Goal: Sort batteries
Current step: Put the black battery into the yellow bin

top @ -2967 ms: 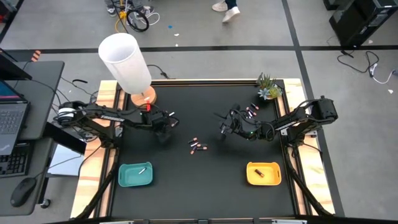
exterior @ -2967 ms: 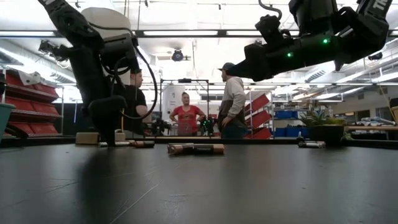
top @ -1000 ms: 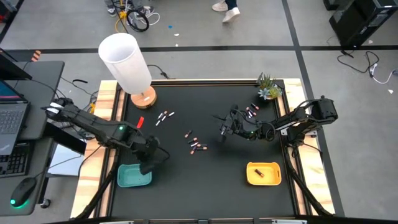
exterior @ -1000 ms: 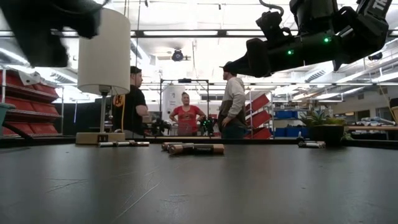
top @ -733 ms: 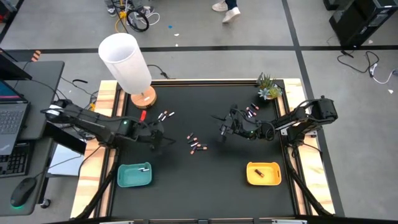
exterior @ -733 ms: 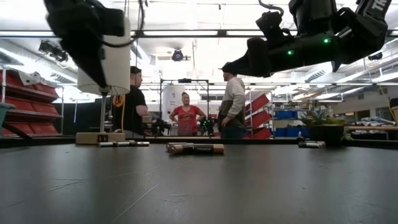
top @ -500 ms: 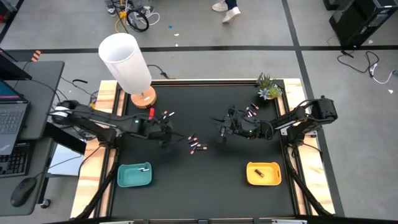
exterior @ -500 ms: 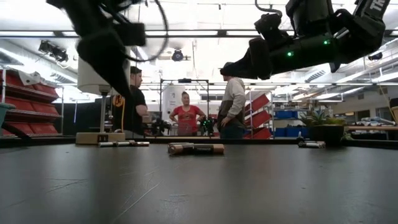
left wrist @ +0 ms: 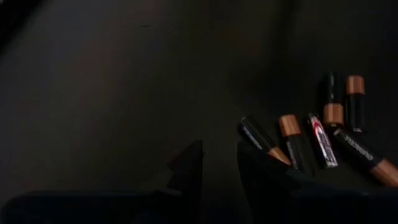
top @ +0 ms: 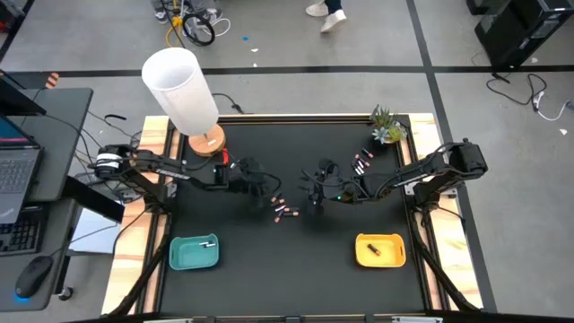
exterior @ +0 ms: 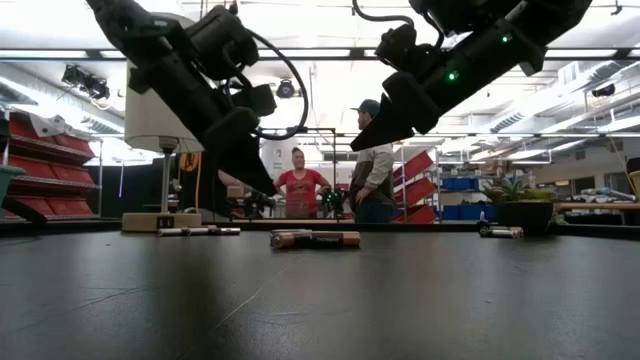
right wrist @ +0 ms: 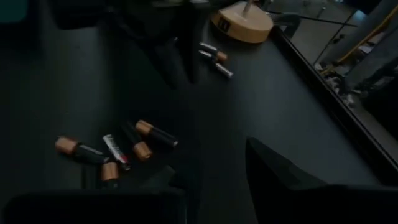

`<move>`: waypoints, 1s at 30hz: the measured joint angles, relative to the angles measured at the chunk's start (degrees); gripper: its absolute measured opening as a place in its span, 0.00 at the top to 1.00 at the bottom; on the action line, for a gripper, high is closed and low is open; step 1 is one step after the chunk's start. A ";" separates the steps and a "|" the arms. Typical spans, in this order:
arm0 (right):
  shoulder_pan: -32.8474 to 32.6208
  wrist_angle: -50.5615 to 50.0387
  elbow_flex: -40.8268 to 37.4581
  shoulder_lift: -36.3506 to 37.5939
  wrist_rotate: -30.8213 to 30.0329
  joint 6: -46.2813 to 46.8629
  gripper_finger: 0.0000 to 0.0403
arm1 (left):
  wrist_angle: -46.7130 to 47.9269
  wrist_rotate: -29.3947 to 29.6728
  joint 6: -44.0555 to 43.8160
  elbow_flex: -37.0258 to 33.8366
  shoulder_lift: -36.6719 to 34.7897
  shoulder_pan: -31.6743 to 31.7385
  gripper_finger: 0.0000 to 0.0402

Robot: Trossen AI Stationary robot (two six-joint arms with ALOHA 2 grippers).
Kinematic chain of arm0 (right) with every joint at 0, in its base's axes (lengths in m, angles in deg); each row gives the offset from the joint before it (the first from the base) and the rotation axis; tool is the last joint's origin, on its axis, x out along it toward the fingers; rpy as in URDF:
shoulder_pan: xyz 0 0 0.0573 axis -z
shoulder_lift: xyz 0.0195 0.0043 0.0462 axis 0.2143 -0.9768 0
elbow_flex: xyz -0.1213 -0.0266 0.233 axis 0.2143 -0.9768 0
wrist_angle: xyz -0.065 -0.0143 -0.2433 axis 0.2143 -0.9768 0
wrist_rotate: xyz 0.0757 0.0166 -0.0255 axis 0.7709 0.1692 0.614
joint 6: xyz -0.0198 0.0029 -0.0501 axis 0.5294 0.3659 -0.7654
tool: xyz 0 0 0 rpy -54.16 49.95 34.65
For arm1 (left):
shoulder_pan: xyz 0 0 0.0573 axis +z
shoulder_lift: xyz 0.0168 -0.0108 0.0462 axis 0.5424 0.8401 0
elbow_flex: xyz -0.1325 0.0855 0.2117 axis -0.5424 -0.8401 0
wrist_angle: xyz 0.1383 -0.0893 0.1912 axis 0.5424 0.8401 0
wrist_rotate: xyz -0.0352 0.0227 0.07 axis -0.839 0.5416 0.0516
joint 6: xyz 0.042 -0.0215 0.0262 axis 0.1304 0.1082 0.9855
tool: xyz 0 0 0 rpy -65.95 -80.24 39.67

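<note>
Batteries (top: 285, 212) mid-mat, both pincers flanking, apart.

A workshop or robotics lab: concrete floor (top: 296, 36), red storage shelving (exterior: 40, 165), ceiling strip lights (exterior: 300, 53), and people (exterior: 375, 165) standing behind the desk (exterior: 320, 300).

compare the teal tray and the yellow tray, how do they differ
Colour: the teal tray is blue-green, the yellow tray orange-yellow.
Place: the teal tray sits near the table's front on the left arm's side, the yellow tray on the right arm's side.
Contents: the teal tray holds two pale batteries, the yellow tray a dark battery.
Both are small, shallow and rectangular, the teal one holding two batteries, the yellow one just one.
</note>
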 joint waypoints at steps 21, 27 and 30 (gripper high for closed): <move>5.42 -24.00 23.18 -15.25 20.06 -10.81 0.71 | -31.59 4.46 -0.03 -20.08 -7.83 -1.73 0.71; 7.57 -30.09 31.01 -21.44 23.65 -18.60 0.71 | -29.93 8.75 -0.70 -21.42 -11.38 -5.02 0.71; 9.24 -32.72 33.35 -24.31 26.73 -22.07 0.72 | -29.26 11.25 -1.14 -22.16 -12.26 -6.38 0.71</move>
